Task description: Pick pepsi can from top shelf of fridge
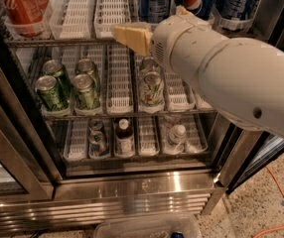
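The fridge (132, 182) stands open before me. Its top shelf (109, 14) has white slotted lane trays. Dark blue pepsi cans stand on its right half: one (154, 1) in the middle, one showing the globe logo (197, 1), and one (236, 4) further right. A red Coca-Cola can (20, 6) stands at the shelf's left. My gripper (132, 36), tan-padded on the end of the big white arm (231, 68), is at the front edge of the top shelf, just below and left of the middle pepsi can. It holds nothing that I can see.
Green cans (67, 86) and a pale can (152, 88) stand on the middle rack. Small bottles (124, 135) stand on the lower rack. A clear plastic bin (147, 227) lies on the floor in front. An orange cable (276, 192) runs at the right. The glass door (3, 148) is at the left.
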